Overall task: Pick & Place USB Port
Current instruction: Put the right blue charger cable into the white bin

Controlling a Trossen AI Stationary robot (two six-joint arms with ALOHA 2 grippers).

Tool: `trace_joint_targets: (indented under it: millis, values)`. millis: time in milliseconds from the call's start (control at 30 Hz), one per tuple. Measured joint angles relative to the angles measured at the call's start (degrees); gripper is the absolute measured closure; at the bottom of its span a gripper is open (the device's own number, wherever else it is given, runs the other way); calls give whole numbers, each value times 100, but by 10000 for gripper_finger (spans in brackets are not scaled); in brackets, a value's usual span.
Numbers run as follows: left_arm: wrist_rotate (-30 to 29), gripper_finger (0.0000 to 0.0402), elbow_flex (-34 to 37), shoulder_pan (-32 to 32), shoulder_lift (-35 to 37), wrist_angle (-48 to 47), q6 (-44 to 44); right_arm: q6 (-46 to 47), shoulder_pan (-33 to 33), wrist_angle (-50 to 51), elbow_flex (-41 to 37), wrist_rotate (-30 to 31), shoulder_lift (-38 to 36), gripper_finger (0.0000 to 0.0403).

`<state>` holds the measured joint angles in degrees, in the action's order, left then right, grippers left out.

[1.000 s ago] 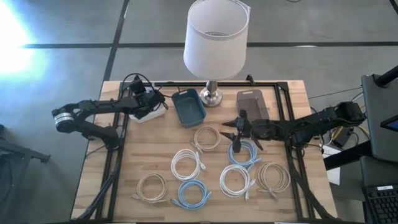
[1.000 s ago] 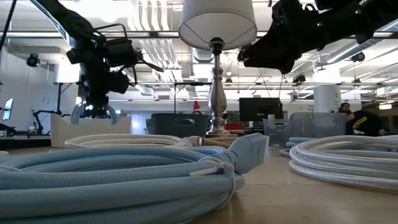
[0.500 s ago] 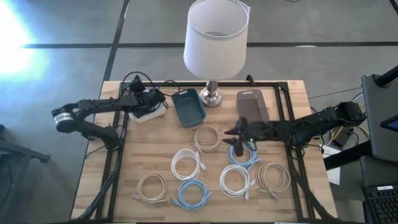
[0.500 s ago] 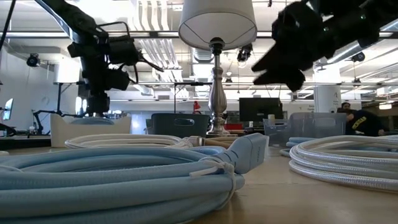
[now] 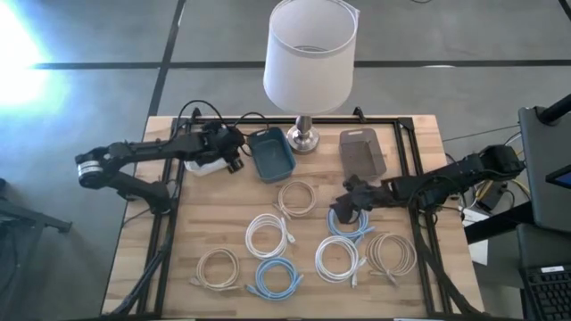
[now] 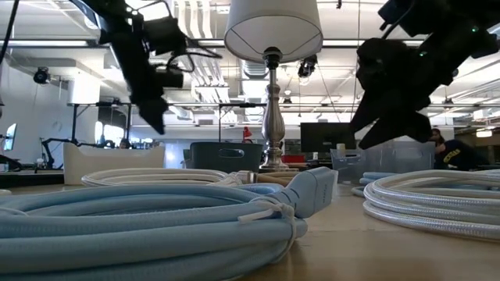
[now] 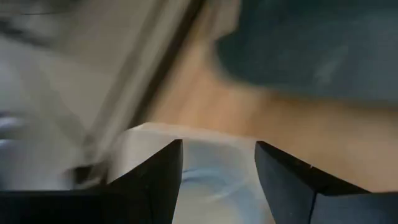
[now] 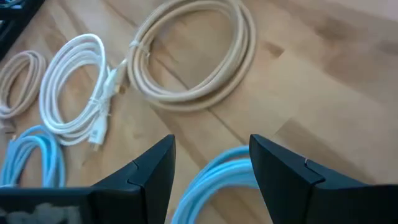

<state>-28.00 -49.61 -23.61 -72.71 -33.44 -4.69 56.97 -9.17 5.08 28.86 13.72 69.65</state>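
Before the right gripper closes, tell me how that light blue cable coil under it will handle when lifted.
The light blue cable coil will probably sag rather than stay flat, since it is thin looped cord. Its loops look bundled, so it should likely lift as one piece, though a plug end may dangle. It seems light, and the open right gripper may catch only a few strands.

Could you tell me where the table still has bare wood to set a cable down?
Bare wood lies between the white bin and the white coil, down to the beige coil. Crowded: the coils around the right gripper and light-blue coil, and the back row of blue bin, lamp, grey bin.
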Motion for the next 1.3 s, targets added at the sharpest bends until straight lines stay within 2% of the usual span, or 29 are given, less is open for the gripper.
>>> trace_joint_targets:
  millis: [200,333,533,667,1000,1167,1300]
  values:
    - [2053,197,-6,273,0,826,428,367,-326,18,36,297,31,202]
    - [2671,197,50,507,-9,1390,594,621,-528,33,158,296,408,202]
    - [2711,197,110,842,-11,1850,628,819,-599,78,628,-65,1433,202]
    - [2719,197,112,924,-12,1853,625,812,-583,488,1145,-183,1975,202]
    - [2714,197,112,926,-13,1893,584,1634,-583,3468,2868,-195,2687,202]
    - [2712,197,112,926,-13,1892,584,1832,-595,3402,3294,-209,3087,202]
    - [2712,197,112,926,-13,1902,577,1882,-597,3452,3500,-457,3525,202]
